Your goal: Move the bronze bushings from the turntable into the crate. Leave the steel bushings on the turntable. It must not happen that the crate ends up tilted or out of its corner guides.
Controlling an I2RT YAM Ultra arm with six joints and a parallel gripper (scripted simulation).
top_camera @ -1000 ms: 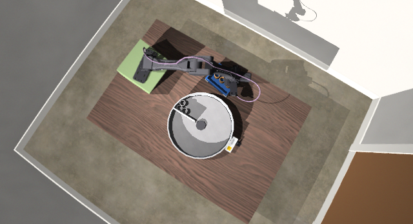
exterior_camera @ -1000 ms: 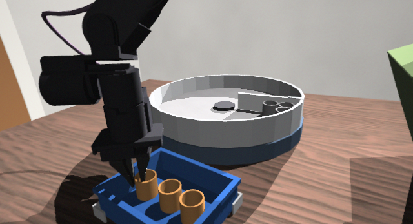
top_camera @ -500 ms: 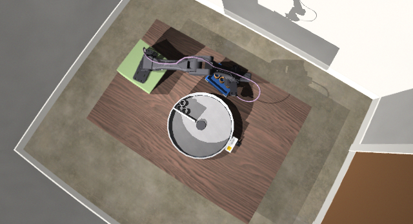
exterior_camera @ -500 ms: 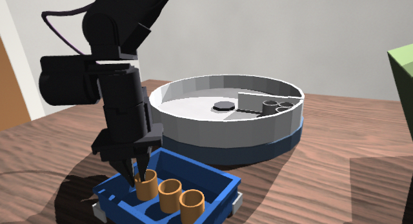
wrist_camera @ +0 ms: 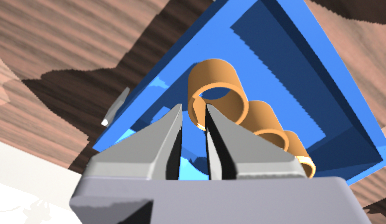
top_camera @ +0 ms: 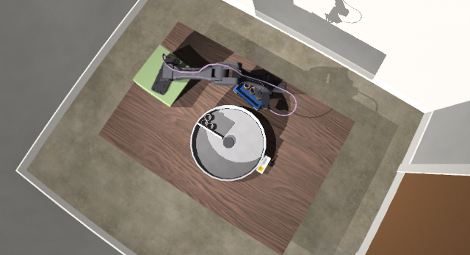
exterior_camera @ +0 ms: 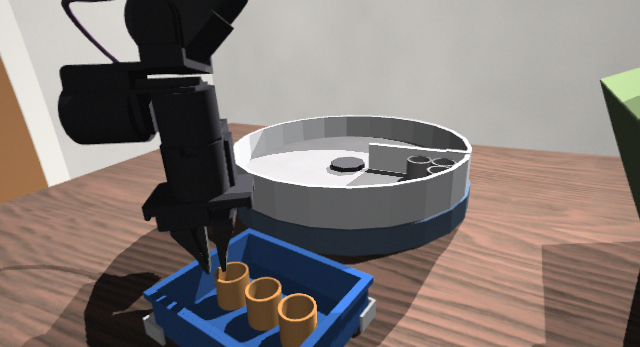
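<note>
Bench (top_camera: 165,137) (exterior_camera: 500,212) (wrist_camera: 44,40): wood grain, carries everything. Turntable (top_camera: 242,152) (exterior_camera: 350,207): round, walled, hub in centre, radial divider; three steel bushings (top_camera: 210,126) (exterior_camera: 418,168) can be made out, grouped beside the divider near the outer wall. Green block (top_camera: 147,76) (exterior_camera: 625,87): under arm base. Blue crate (top_camera: 247,98) (exterior_camera: 300,262) (wrist_camera: 294,65): near turntable; three bronze bushings (top_camera: 252,90) (exterior_camera: 263,307) (wrist_camera: 214,75) stand upright inside in a row. End effector (exterior_camera: 216,271) (wrist_camera: 193,112): released, fingers slightly parted, one tip over the opening of the end bushing, the other outside its wall.

View differences: white tag (top_camera: 263,164) with yellow patch seen on turntable rim in top only; turntable's blue base (exterior_camera: 360,242) seen in exterior only. Fingertips hidden in top, shown in exterior and wrist. Steel bushings not seen in wrist.
</note>
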